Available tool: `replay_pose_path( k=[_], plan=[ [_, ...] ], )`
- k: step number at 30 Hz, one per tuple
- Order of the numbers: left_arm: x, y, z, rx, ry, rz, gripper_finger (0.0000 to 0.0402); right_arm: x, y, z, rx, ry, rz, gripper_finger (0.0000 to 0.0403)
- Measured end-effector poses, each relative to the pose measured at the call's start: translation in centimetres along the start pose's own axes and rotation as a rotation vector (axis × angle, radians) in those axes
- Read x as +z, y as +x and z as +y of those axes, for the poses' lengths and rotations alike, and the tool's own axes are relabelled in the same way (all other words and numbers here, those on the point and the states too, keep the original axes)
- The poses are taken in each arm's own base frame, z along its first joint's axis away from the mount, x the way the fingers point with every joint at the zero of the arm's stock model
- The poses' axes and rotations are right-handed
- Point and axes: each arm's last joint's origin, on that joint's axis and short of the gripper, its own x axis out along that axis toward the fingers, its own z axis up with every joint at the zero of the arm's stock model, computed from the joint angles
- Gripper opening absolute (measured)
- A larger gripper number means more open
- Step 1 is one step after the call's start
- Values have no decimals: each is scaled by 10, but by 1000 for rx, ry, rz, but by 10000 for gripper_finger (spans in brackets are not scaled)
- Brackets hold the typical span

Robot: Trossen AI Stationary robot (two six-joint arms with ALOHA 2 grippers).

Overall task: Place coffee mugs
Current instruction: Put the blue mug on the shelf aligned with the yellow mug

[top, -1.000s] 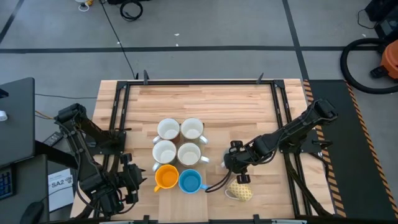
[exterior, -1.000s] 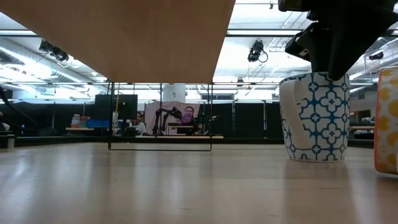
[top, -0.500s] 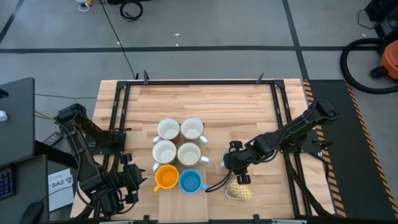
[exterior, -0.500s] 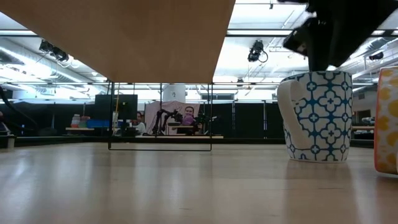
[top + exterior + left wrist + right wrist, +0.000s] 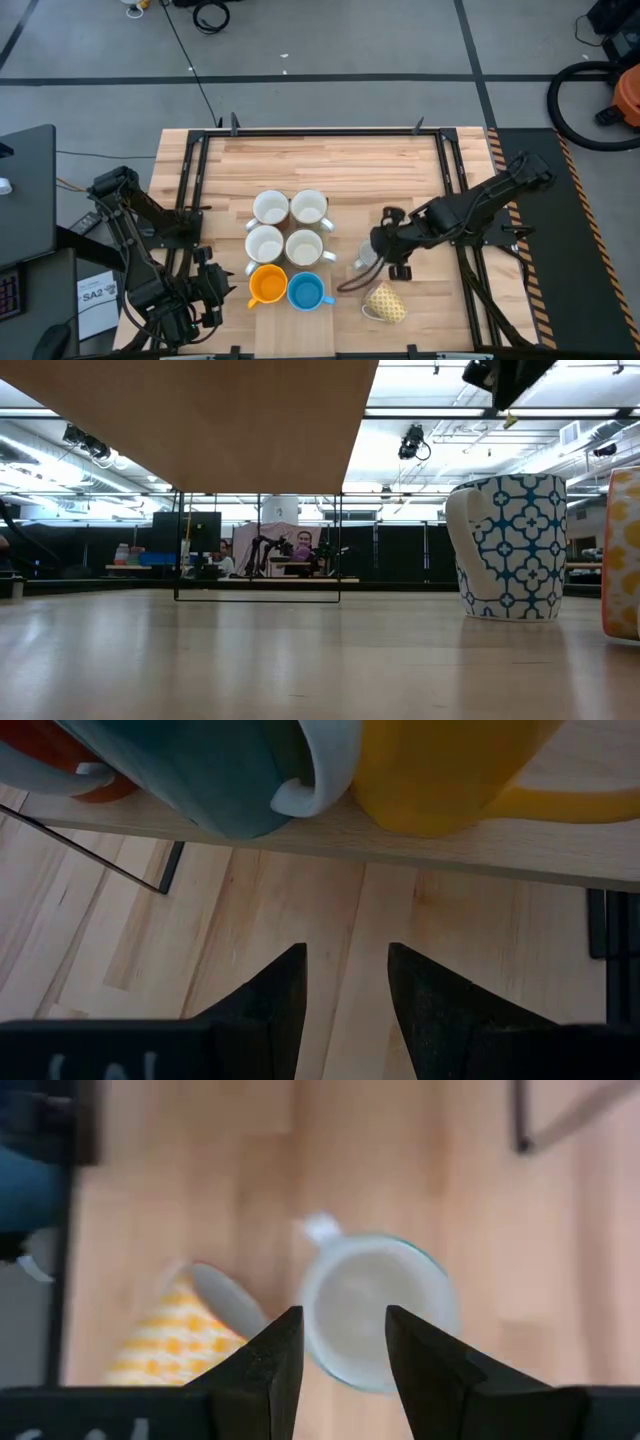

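Coffee mugs stand in a tight two-by-three block on a raised wooden shelf above the table (image 5: pixel 400 170): four white ceramic mugs (image 5: pixel 271 208), then an orange mug (image 5: pixel 266 285) and a bright blue mug (image 5: pixel 304 291) in the row nearest the table's front edge. Right of that block, apart from it, a blue-and-white patterned mug (image 5: pixel 364 262) stands upright, partly covered from above by the right gripper (image 5: pixel 392 255), which hangs just over it with fingers spread and nothing pinched. In the low view only the arm's dark underside shows, cut off at the top, while the patterned mug's blue quatrefoil lattice is plain. A yellow patterned mug (image 5: pixel 386 304) lies tipped on its side just in front of it; the low view shows only a sliver at the picture's right edge. The left gripper (image 5: pixel 205 290) waits over the table's front left part, fingers apart and empty.
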Motion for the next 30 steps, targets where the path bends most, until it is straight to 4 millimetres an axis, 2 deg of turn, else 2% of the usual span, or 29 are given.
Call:
replay_pose_path(
  k=[7, 13, 19, 30],
  plan=[
    [0, 0, 0, 0, 0, 0, 149, -8, -7, -31, -202, 225, 70, 149],
    [0, 0, 0, 0, 0, 0, 149, -12, 4, -46, -208, 335, 112, 149],
    [0, 0, 0, -2, -1, -1, 149, -20, 21, -49, -143, 356, 159, 148],
    [0, 0, 0, -2, -2, -1, 149, -32, 44, -51, -127, 360, 148, 148]
  ],
)
